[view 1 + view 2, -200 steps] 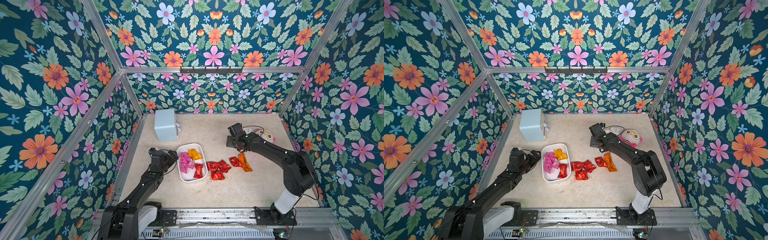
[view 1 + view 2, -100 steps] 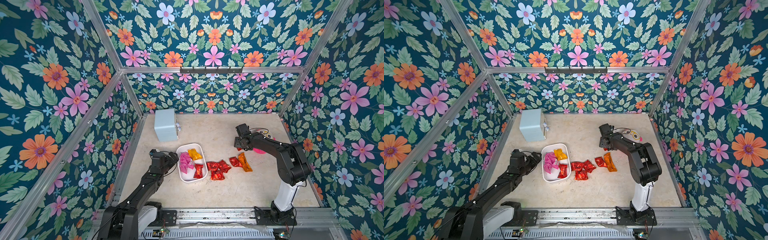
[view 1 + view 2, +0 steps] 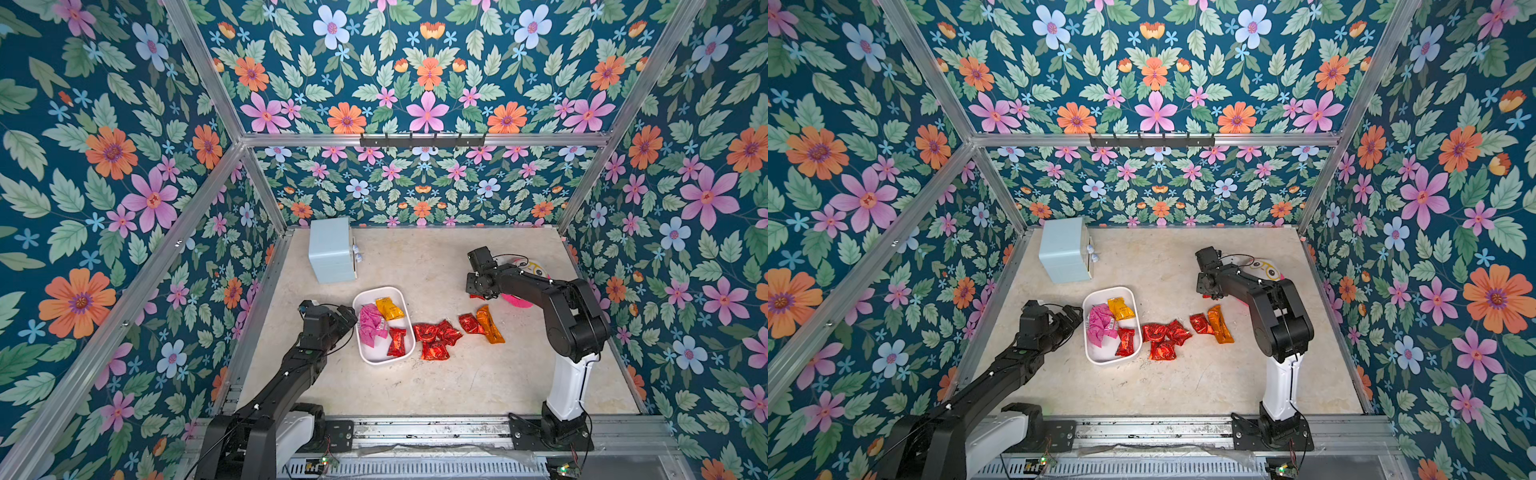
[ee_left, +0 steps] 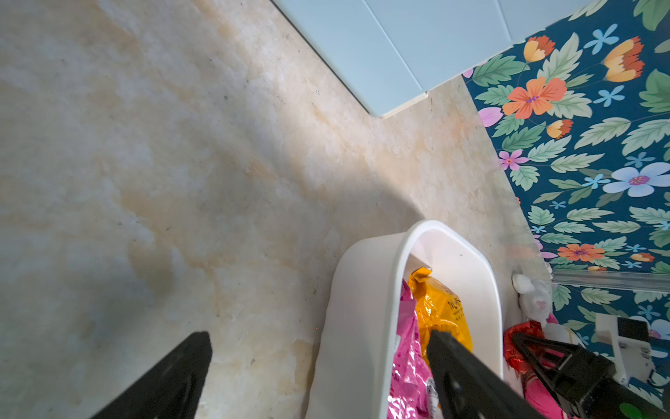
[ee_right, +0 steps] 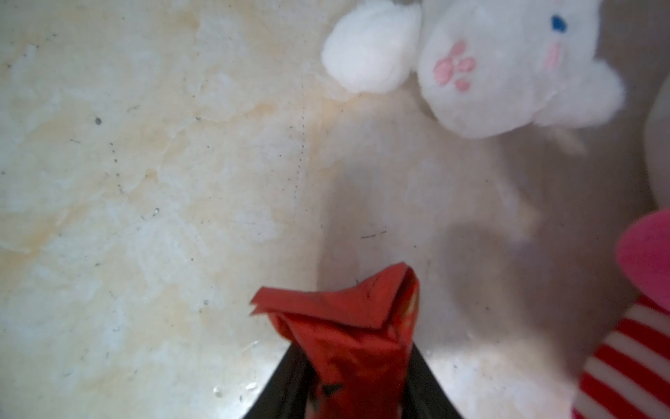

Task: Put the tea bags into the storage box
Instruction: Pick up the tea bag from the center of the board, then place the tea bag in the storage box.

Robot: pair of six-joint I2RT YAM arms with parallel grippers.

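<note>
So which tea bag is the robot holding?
The red tea bag pinched in the right arm's jaws, by the plush doll. The rest lie loose.

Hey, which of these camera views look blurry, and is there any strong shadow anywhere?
Right wrist view: soft all over, the red tea bag in the right tool and the white plush both fuzzy. Left wrist view: sharper, a broad shadow across the tabletop beside the storage box. Both top views: crisp, evenly lit.

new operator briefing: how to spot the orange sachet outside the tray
Find the shallow white plastic tray on the beige table. Past the red foil sachets beside it lies a long orange foil sachet, against a red one: the only orange one outside the tray.
</note>
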